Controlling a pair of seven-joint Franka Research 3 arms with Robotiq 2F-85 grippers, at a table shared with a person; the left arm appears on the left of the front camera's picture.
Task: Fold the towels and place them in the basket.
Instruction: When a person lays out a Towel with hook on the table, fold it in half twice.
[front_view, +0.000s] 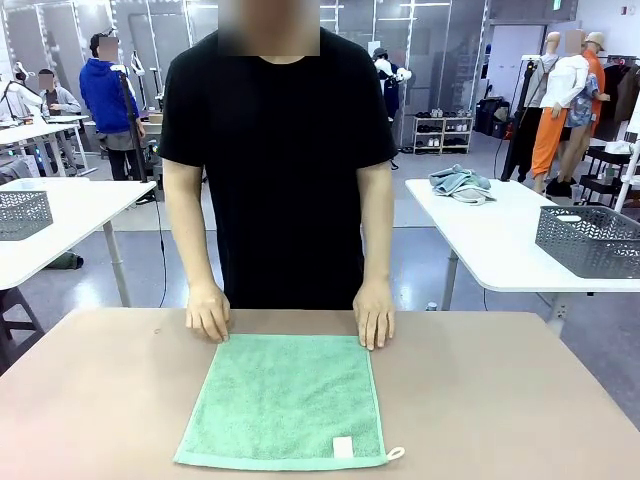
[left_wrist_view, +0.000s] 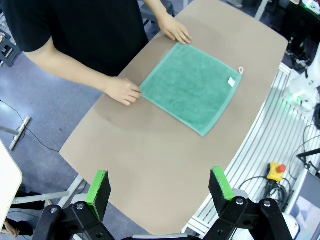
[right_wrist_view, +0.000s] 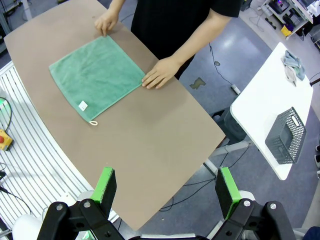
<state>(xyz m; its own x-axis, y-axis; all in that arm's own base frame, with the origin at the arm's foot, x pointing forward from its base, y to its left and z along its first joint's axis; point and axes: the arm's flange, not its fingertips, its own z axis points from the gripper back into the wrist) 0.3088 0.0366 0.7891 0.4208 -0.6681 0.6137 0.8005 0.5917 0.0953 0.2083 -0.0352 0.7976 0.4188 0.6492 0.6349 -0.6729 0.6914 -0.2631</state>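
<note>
My left tool (left_wrist_view: 160, 184) hangs above the brown bench (left_wrist_view: 150, 160), its green-padded jaws spread wide and holding nothing. My right tool (right_wrist_view: 167, 187) is also released and empty. The mint green towel (front_view: 285, 400) lies flat on the bench, with its white label (front_view: 343, 446) and corner loop (front_view: 396, 453) at the near edge. A person presses one hand (front_view: 208, 312) on one far corner and the other hand (front_view: 375, 318) on the other far corner. The grey-blue towel (front_view: 460, 183) lies crumpled on a white side table (front_view: 490, 235). It is too small to make out its label. On the same table stands the dark grey basket (front_view: 588, 240), cut off by the picture's right edge.
</note>
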